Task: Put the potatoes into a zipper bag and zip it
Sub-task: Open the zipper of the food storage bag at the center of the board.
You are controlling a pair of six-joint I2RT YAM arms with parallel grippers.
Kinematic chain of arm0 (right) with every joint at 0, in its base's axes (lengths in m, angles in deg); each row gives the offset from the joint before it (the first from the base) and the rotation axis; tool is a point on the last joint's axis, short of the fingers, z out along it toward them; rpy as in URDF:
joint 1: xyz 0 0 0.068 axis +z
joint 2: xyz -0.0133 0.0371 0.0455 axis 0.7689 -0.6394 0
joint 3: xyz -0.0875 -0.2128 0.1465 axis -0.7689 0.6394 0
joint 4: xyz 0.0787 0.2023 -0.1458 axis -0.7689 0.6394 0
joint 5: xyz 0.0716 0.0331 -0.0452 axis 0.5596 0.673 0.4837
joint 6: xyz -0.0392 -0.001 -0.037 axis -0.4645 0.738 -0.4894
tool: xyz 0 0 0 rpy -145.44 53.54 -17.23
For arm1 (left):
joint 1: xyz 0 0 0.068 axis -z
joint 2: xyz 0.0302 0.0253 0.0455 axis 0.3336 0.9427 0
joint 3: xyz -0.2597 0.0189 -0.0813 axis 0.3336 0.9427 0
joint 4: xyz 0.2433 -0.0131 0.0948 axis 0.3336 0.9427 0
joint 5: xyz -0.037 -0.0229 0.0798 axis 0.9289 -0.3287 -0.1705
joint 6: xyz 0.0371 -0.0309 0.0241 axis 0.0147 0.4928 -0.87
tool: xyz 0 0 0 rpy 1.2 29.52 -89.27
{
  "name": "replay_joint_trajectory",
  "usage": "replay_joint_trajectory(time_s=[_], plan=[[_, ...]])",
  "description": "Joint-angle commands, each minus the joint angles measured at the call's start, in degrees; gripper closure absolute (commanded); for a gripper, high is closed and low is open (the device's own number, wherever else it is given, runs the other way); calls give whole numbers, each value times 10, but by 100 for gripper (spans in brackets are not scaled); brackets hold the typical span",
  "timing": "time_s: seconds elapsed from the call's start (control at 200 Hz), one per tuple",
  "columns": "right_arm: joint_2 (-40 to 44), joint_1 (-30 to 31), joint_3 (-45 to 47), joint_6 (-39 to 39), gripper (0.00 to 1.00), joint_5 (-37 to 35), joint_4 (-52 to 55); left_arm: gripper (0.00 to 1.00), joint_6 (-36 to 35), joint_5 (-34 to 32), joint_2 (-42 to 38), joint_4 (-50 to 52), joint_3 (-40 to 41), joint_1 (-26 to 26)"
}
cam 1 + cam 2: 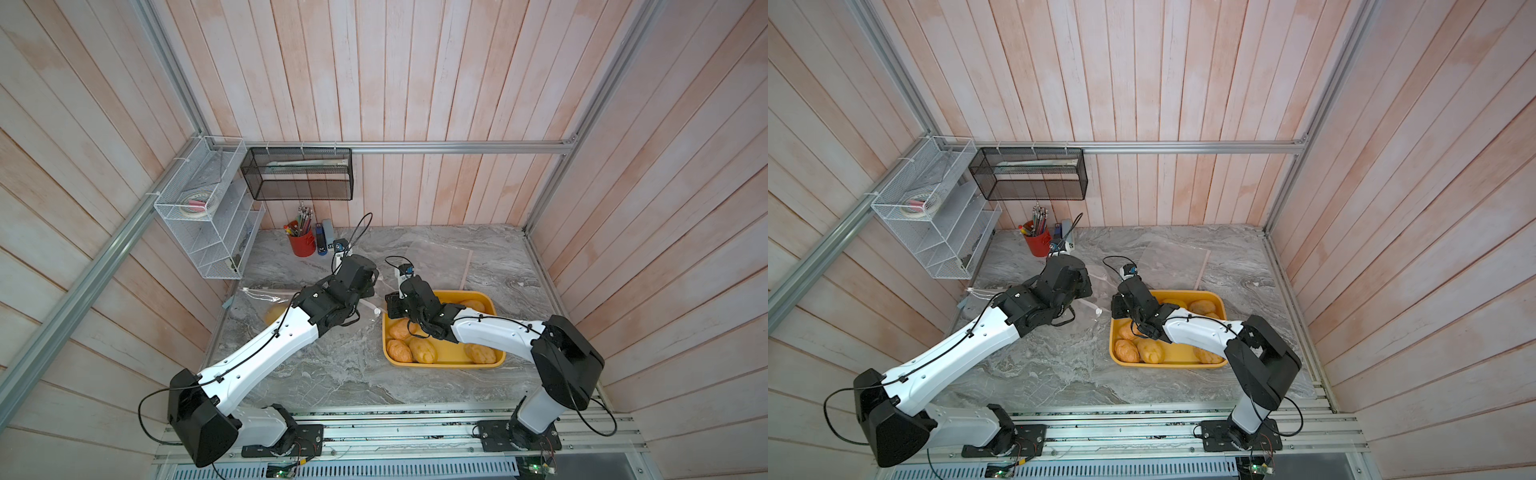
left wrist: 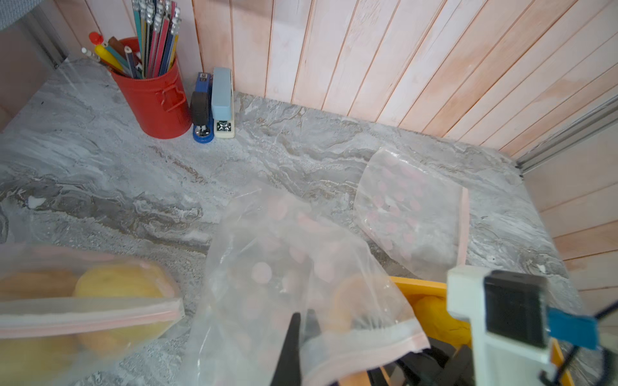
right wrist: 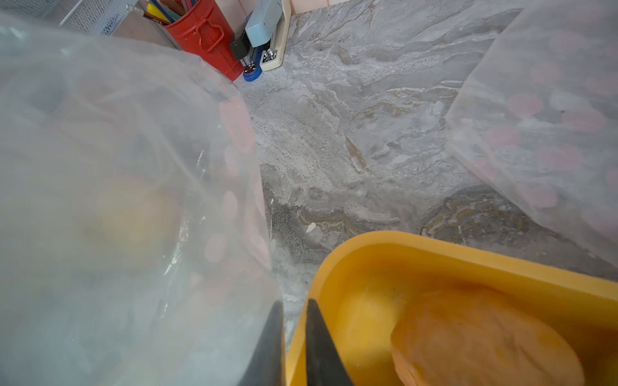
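The left claw (image 2: 303,316) is pressing its jaws together on the film of a clear, pink-dotted zipper bag (image 2: 284,254), just below the pink zip strip at its mouth, with one finger showing dark through the plastic. The right claw (image 3: 295,302) is hanging just beside that bag, over the corner of the yellow tray (image 3: 468,257) nearest to it. Its jaws are standing almost together with a thin gap, and whether any film is lying between them cannot be told. The bag is billowing up between the two claws, close against the tray's corner.

The potatoes (image 1: 415,349) are lying loose in the tray. In both top views three are bunching at its left end, with others sitting by the far rim and under the right arm. One orange potato is showing large in the right wrist view, just beside the claw.

Further left, a filled bag (image 2: 83,310) is lying on the bench (image 2: 133,187), holding yellow and orange potatoes, its pink strip running across them. A third bag (image 2: 411,207) is lying flat beyond the tray. By the back wall a red pot (image 2: 153,100) of pencils and two staplers (image 2: 222,97) are standing side by side
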Motion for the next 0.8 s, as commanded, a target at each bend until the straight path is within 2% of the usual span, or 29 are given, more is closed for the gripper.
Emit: replay_joint_trajectory(time_s=[0.0, 0.175, 0.36, 0.47, 0.59, 0.795], plan=[[6, -3, 22, -23, 85, -40, 12, 100, 32, -8, 16, 76, -43, -2], [5, -4, 28, -33, 80, -16, 6, 100, 66, -20, 47, 100, -50, -2], [18, -7, 47, -40, 71, 53, -37, 100, 35, 10, 70, 74, -43, -2], [30, -7, 51, -37, 66, 72, -42, 100, 46, 5, 84, 77, -35, -2], [53, -8, 59, -34, 53, 87, -47, 100, 60, -4, 103, 97, -47, -2], [100, -8, 79, -26, 38, 95, -47, 100, 66, -12, 113, 107, -50, -2]])
